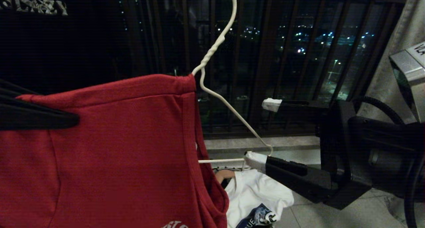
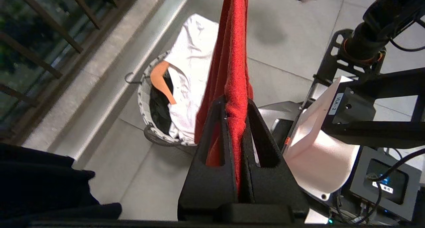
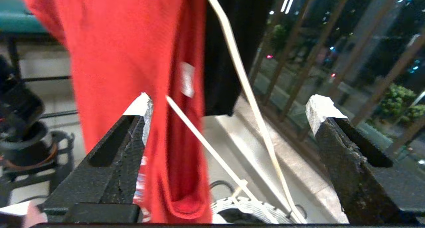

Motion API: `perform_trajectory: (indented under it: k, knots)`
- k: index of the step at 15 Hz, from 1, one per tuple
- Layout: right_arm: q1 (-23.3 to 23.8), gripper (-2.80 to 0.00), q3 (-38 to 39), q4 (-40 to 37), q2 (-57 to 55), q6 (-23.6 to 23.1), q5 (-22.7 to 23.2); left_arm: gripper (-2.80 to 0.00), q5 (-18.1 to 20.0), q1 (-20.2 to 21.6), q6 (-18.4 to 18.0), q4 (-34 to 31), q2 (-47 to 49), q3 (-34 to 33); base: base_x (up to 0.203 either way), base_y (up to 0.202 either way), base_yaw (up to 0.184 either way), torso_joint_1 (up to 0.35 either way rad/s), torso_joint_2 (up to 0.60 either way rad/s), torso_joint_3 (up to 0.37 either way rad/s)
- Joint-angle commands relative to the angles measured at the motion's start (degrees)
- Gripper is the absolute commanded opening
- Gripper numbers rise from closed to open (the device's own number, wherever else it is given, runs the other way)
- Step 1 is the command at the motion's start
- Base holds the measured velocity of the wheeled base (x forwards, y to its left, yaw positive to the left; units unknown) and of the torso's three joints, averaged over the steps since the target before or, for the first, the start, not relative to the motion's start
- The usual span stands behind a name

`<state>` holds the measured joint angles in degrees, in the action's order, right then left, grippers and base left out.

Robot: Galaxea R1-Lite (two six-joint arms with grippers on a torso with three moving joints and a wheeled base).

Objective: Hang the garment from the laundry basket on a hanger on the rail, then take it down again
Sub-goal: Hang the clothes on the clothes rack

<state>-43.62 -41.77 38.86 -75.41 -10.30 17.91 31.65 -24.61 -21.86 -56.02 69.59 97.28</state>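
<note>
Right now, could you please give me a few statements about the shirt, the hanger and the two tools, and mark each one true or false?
1. The left tool is shut on the red T-shirt. True.
2. The right tool is clamped on the white wire hanger. False: its jaws stand wide open around the hanger's bare shoulder end.
3. The red T-shirt covers both shoulders of the hanger. False: the shoulder on the right tool's side is bare wire.
4. A white T-shirt lies in the laundry basket on the floor. True.
5. The laundry basket is empty. False: it holds the white T-shirt.
</note>
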Motion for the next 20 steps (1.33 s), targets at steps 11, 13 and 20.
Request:
perform_trajectory:
  k: [11, 13, 20]
  knots:
    - [11.64, -2.8, -4.27, 0.15, -1.08, 0.11, 0.44, -2.8, -6.47, 0.27, 10.73, 8.5, -4.75, 0.62, 0.0, 0.0, 0.0, 0.0, 0.0, 0.0]
    - [12.05, -2.8, -4.18, 0.25, -1.74, 0.02, 0.55, -2.8, -8.31, 0.21, 13.24, 8.56, -5.13, 0.66, 0.0, 0.0, 0.0, 0.0, 0.0, 0.0]
    - [12.24, -2.8, -3.25, 0.42, -1.6, -1.23, 0.02, -2.8, -8.53, 0.26, 16.77, 13.95, -5.92, 0.02, 0.0, 0.0, 0.0, 0.0, 0.0, 0.0]
